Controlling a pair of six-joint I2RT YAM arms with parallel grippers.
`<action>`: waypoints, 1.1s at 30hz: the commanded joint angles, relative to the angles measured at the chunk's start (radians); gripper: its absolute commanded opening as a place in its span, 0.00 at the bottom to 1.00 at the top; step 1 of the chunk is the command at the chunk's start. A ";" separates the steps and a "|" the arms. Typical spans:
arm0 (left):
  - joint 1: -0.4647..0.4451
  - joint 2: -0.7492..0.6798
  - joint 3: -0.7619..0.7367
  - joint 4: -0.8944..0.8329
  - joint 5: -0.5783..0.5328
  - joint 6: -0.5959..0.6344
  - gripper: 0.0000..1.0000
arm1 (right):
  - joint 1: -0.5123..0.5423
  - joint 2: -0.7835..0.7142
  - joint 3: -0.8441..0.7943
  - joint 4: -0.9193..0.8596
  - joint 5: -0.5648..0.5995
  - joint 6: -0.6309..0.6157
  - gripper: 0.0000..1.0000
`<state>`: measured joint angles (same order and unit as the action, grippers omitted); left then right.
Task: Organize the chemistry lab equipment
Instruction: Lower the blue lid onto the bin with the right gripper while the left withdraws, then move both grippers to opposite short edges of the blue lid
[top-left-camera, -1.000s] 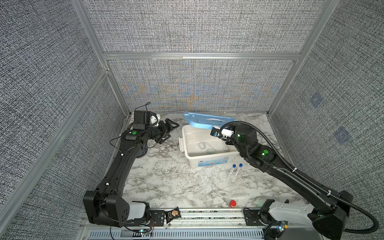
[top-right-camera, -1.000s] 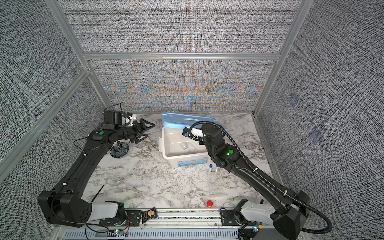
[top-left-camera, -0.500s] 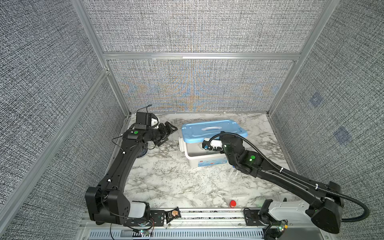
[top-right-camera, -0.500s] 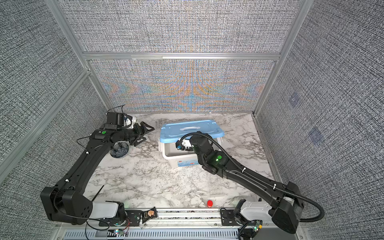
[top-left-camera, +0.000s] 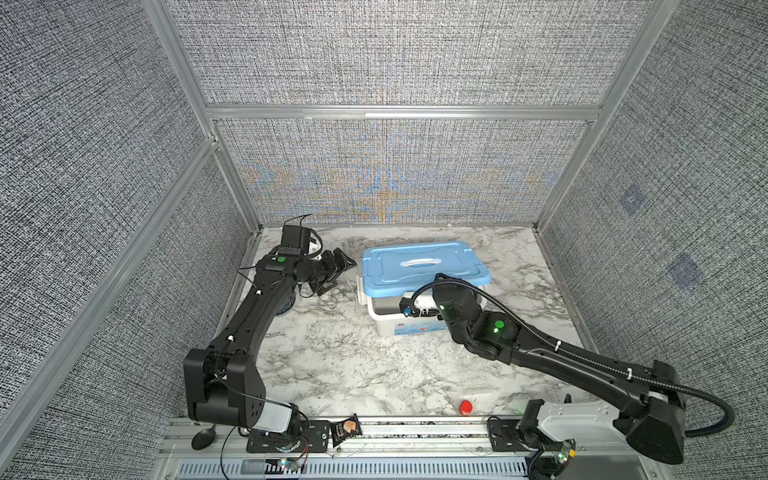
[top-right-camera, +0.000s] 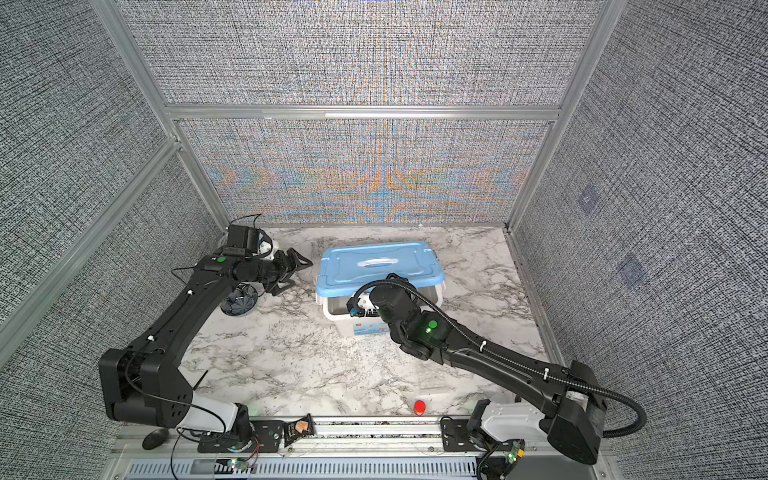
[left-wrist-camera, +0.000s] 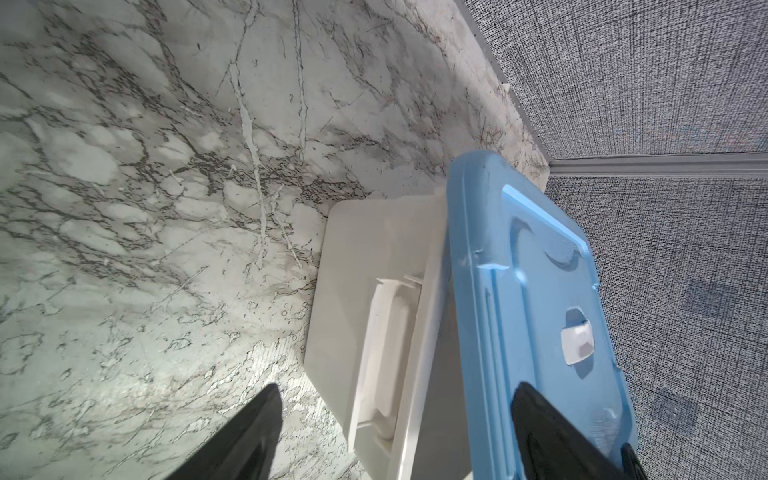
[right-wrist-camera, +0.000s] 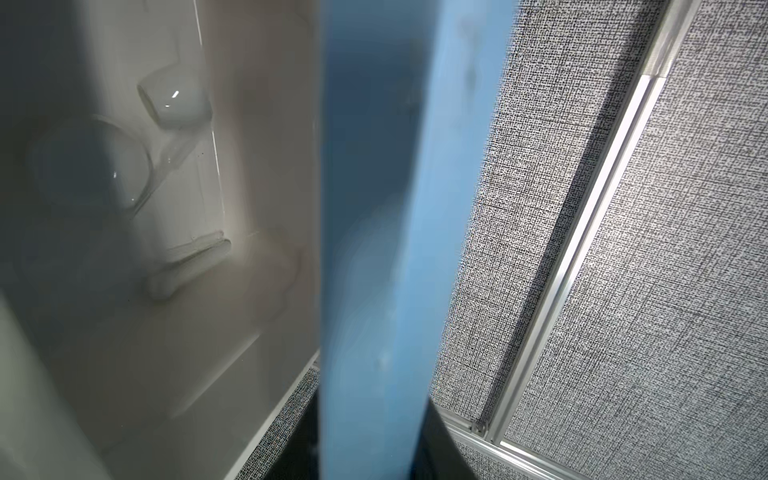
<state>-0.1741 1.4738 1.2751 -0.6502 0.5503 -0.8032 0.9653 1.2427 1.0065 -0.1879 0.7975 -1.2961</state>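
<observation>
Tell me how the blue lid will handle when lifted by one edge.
Likely stiff: the lid shows no sag though its front edge sits raised off the box, and its rim is moulded. Probably light, being thin plastic. Its smooth surface may slip in the right gripper at that edge.

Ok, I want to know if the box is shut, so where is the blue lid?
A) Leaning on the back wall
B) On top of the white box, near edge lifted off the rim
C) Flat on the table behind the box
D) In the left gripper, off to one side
B: in both top views the blue lid covers the white box, with a dark gap under its near edge by the right gripper.
</observation>
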 joint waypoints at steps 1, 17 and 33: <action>-0.002 0.012 0.003 0.025 0.003 0.019 0.87 | 0.001 -0.013 -0.004 -0.043 0.011 0.005 0.34; -0.021 0.092 0.054 -0.032 0.002 0.056 0.84 | 0.041 -0.025 0.039 -0.269 -0.038 0.138 0.48; -0.025 0.134 0.133 -0.122 0.036 0.137 0.82 | 0.005 -0.115 0.154 -0.404 -0.187 0.365 0.60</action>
<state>-0.1997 1.6043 1.3788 -0.7288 0.5728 -0.7136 0.9886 1.1389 1.1343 -0.5739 0.6769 -1.0443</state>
